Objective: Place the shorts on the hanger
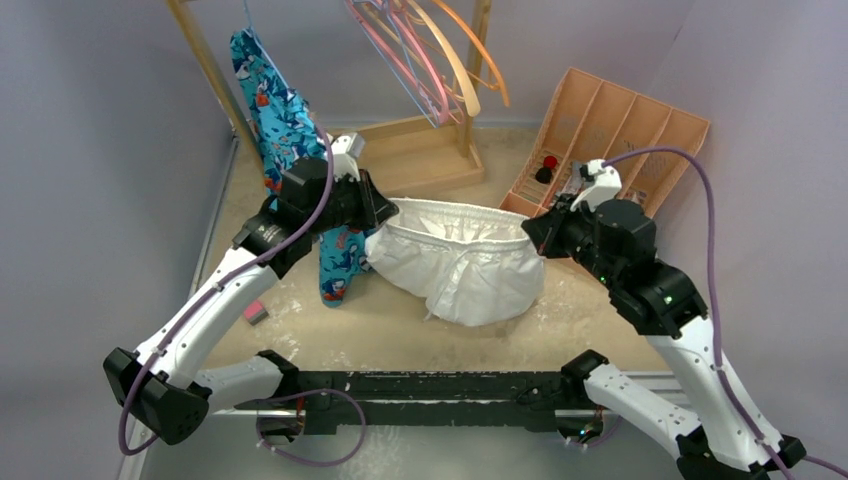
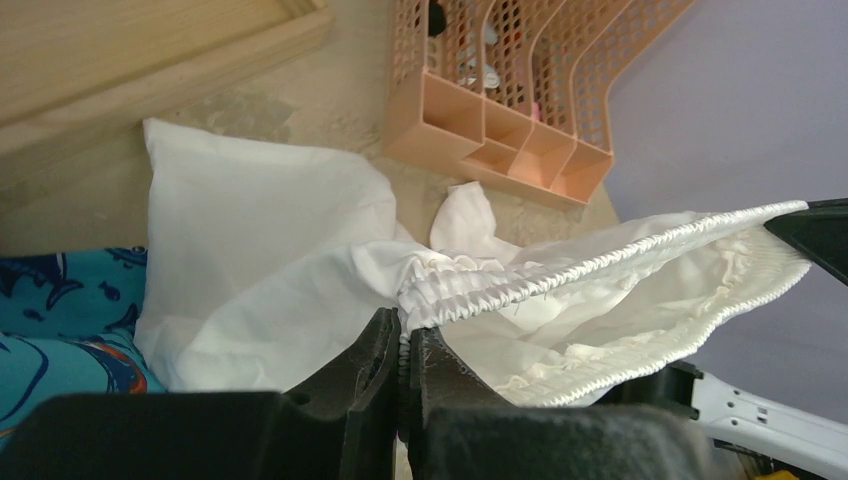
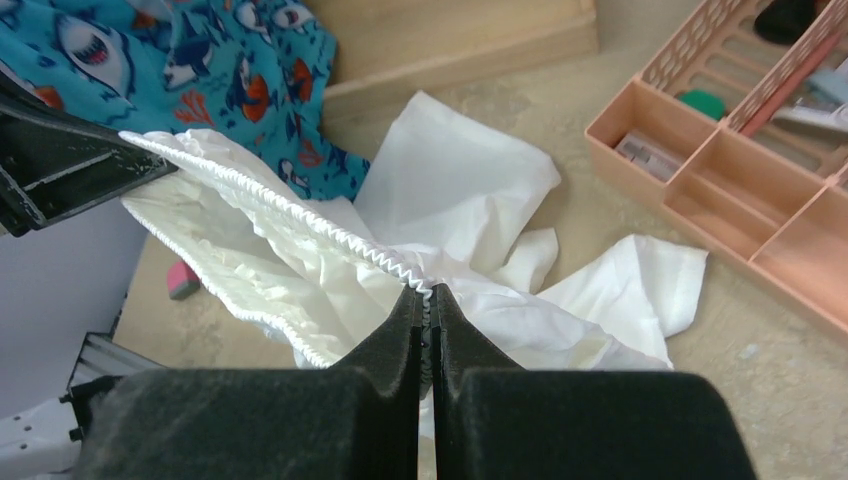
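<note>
Two tools are seen clamped on opposite ends of the gathered elastic waistband of the plain white soft-fabric shorts [image 1: 465, 262]: the left tool [image 1: 385, 212], just beside the hanging bright blue shark-print garment [image 1: 290, 140], is pinched shut on the left end, and the right tool [image 1: 530, 232] is pinched shut on the right end. The waistband is held stretched between them above the table [image 1: 400, 325], with the legs drooping onto it. A thin light-blue hanger [image 1: 395, 70] is hung among pink ones on the wooden rack behind, and a peach plastic divided tray [image 1: 640, 125] is leaned at the right.
</note>
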